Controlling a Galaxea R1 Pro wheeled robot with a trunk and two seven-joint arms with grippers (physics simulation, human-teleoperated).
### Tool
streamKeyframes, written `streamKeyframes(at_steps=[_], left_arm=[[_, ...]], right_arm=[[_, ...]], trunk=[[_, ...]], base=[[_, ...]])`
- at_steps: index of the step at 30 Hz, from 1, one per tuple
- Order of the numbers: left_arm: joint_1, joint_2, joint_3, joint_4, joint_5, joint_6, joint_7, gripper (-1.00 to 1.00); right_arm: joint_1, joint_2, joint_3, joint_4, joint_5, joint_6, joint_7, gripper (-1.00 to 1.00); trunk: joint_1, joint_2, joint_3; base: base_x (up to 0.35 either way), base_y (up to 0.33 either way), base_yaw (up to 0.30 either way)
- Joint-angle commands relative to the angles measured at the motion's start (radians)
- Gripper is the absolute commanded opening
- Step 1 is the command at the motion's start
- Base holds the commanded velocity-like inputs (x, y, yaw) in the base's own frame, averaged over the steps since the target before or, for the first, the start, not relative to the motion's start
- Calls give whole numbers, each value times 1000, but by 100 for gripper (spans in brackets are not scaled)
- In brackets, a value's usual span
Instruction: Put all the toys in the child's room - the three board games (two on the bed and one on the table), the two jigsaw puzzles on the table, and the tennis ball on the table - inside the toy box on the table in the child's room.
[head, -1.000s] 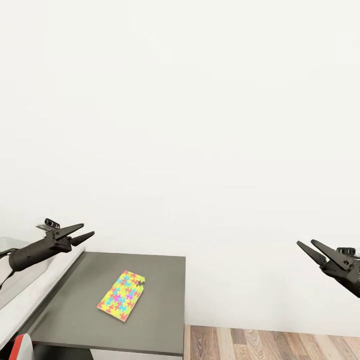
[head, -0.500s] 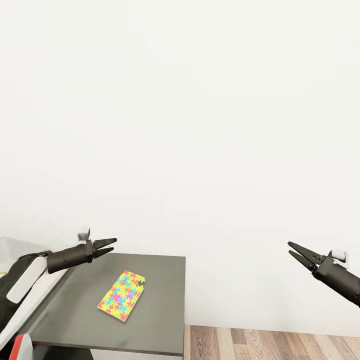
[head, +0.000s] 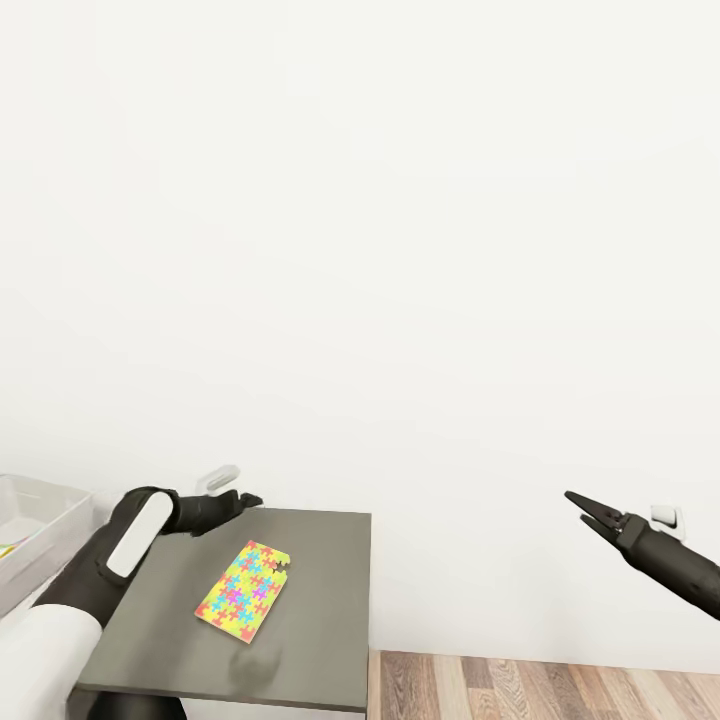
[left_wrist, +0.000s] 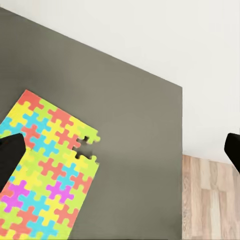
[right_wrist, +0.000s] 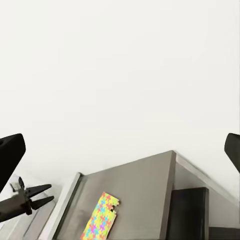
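— So, biggest things first: what do you get from the head camera?

— White wall (head: 400, 200) over most of it, a strip of wood-plank floor (head: 540, 685) low at the right, and the dark-grey-topped cabinet (head: 310, 620) at lower left. A jigsaw puzzle (head: 243, 590) lies flat on that top, one edge piece missing. The left arm reaches over the cabinet's far edge, and the left gripper (head: 243, 499) sits above the surface, short of the puzzle.

— Are its fingers spread?

— From the head view, hard to say. The left wrist camera settles it: two dark fingertips (left_wrist: 10, 152) stand at opposite sides of the picture, wide apart, holding nothing, with the puzzle (left_wrist: 47, 172) and grey top (left_wrist: 135, 150) beneath.

— And the right side?

— The right gripper (head: 578, 503) hangs in the air well clear of the cabinet, tips close together in the head view. Its own camera, though, shows the fingertips (right_wrist: 10, 155) parted (and empty), looking across at the cabinet (right_wrist: 135, 195), the puzzle (right_wrist: 101, 216) and the left gripper (right_wrist: 44, 195).

— Any container?

— A pale translucent toy box (head: 40, 530), cut off by the left edge. Something yellowish shows through at its bottom; I can't identify it.
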Motion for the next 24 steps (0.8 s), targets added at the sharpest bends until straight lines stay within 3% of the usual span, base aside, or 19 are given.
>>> streamKeyframes(at_steps=[1, 2, 4, 6, 8, 10, 15, 24], left_arm=[[-3, -11, -3, 6, -4, 3, 35, 100], [-11, -33, -3, 23, -32, 4, 81, 100], [-25, -58, -3, 48, -67, 4, 115, 100], [-55, -96, -3, 108, -133, 2, 145, 100], [-108, -133, -3, 216, -229, -7, 161, 100], [-151, -147, -2, 277, -280, -36, 163, 100], [-198, -159, -2, 333, -331, -88, 165, 100], [-223, -152, -2, 355, -342, -101, 165, 100]], right_arm=[[-1, 0, 1, 0, 4, 5, -3, 100], [-1, 0, 6, -1, 4, 6, -16, 100], [0, 0, 14, -1, 3, 7, -26, 100], [0, 0, 32, -1, 3, 7, -36, 100], [-1, -1, 68, -1, 4, 7, -43, 100], [-5, -1, 97, -1, 4, 7, -50, 100], [-8, 0, 131, -1, 5, 2, -110, 100], [-8, 0, 140, -1, 5, -2, -142, 100]], trunk=[[0, -1, -2], [0, -1, -2], [0, -1, -2], [0, -1, -2], [0, -1, -2], [0, -1, -2], [0, -1, -2], [0, -1, -2]], base=[[0, 0, 0], [0, 0, 0], [0, 0, 0], [0, 0, 0], [0, 0, 0], [0, 0, 0], [0, 0, 0], [0, 0, 0]])
